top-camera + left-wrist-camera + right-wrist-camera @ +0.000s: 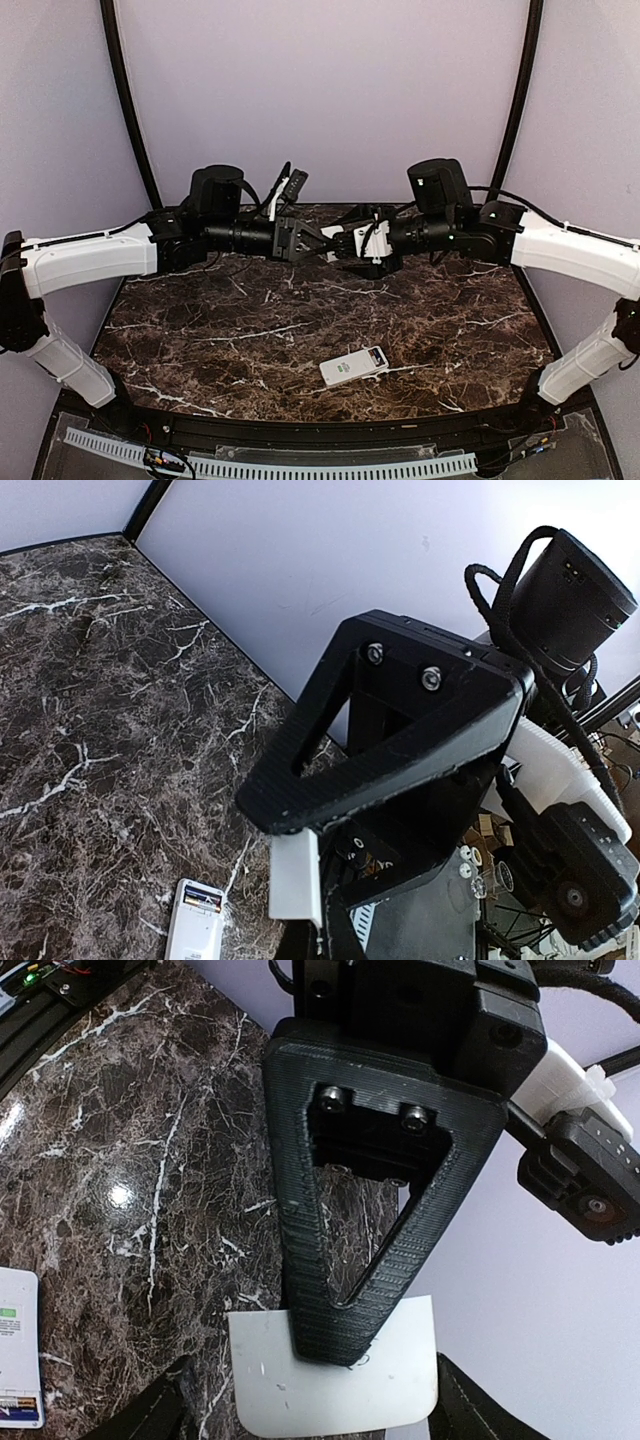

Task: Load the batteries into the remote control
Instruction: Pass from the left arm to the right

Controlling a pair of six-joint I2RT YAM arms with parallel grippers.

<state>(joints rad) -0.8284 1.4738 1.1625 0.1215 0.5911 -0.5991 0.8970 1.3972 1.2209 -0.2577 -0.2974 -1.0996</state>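
The white remote control (354,367) lies flat near the table's front edge, with its back up. Its compartment is open, and dark batteries (203,903) lie inside at one end. The remote also shows in the right wrist view (15,1340). Both arms meet in the air above the back of the table. My left gripper (322,243) is shut on the edge of a small white battery cover (296,875). One finger of my right gripper (335,1345) is at one side of the cover. The other finger is at its other side.
The dark marble table (250,330) has a black raised rim along its front (300,435). Purple walls (320,100) close in the back and sides. A white cable strip (300,468) runs below the front edge.
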